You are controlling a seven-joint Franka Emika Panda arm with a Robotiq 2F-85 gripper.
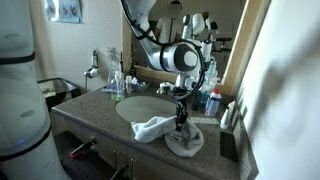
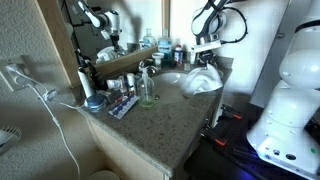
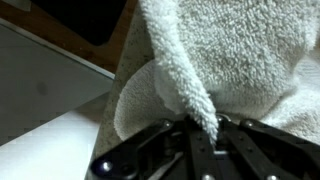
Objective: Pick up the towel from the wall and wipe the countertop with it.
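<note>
Granite countertop (image 1: pixel 92 112), crumpled towel (image 1: pixel 166 133) on it, jaws seemingly pinching a fold

An exterior view faces the mirror (image 1: pixel 230 30) across the countertop (image 1: pixel 95 108) from slightly above. An exterior view sights along the countertop (image 2: pixel 150 125) from its end. Both share the towel (image 1: pixel 165 130). My wrist view looks from very near: towel (image 3: pixel 250 50) fills the right of the frame, my gripper (image 3: pixel 213 137) at bottom edge.

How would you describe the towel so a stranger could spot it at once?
Find the speckled granite-look countertop with the oval white sink basin. On its front edge, beside the basin, lies the towel, with the gripper pinching a fold. It is the only soft, crumpled white cloth among the hard bottles.
</note>
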